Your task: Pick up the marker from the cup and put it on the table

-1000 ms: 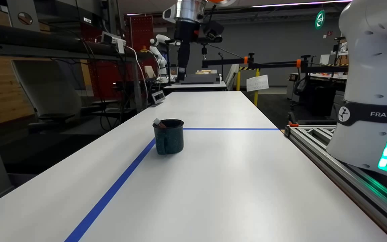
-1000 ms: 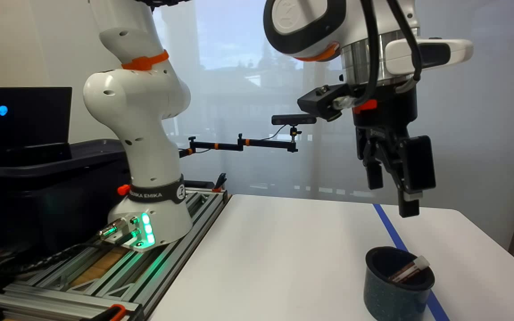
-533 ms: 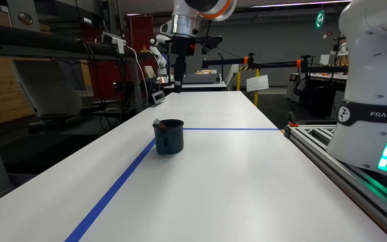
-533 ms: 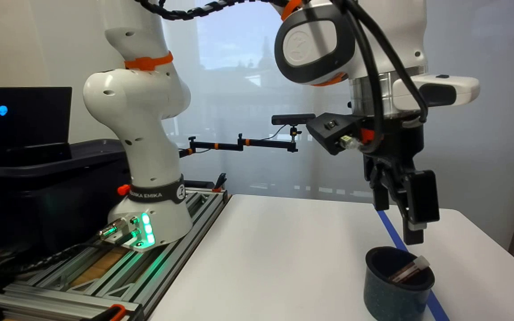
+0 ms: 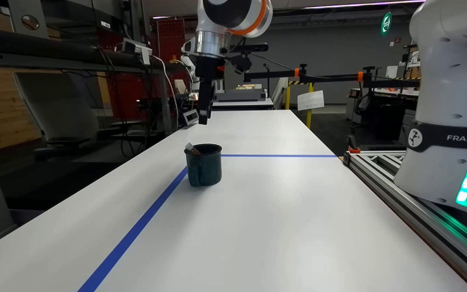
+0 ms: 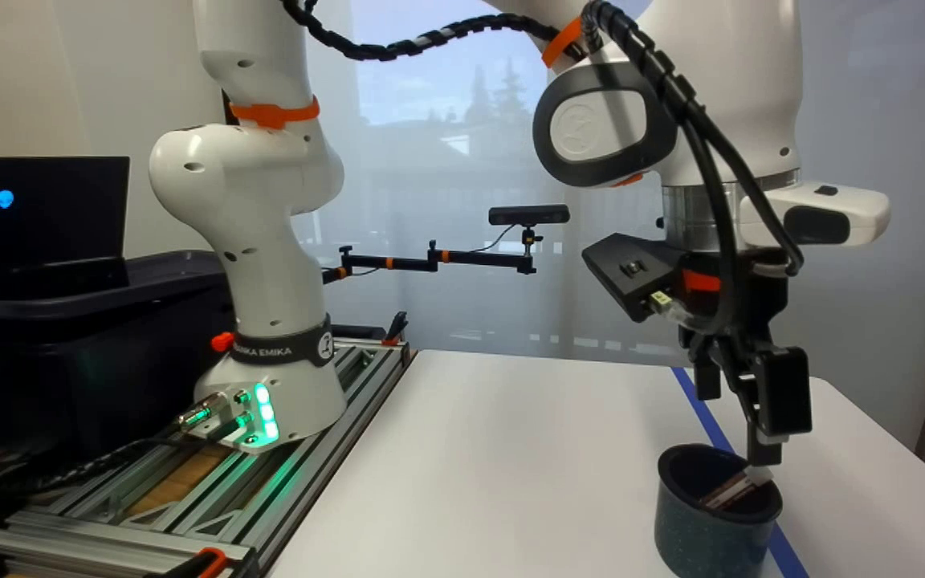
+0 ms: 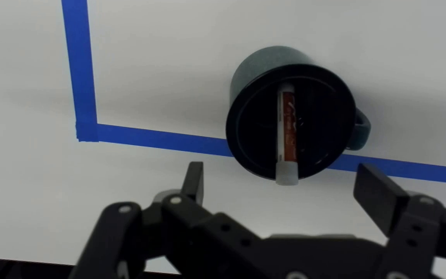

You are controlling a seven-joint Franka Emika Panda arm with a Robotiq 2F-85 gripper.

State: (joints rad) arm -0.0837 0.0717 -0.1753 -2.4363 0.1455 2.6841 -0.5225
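The marker, reddish-brown and white with a pale end, leans inside the cup. Its pale end pokes over the rim; it also shows in both exterior views. The dark teal cup stands upright on the white table, its handle showing in the wrist view. My gripper is open and empty. In the wrist view its fingers are wide apart, one on each side of the marker's pale end. In an exterior view the gripper is above the cup, not touching it. The marker's lower end is inside the cup.
Blue tape lines cross the table, and the cup stands at one of them. The metal rail with the robot base runs along one table side. A small grey device sits at the table's opposite edge.
My gripper has moved down toward the cup, with its fingers still apart. In an exterior view it has also shifted a little left. The cup and marker have not moved.
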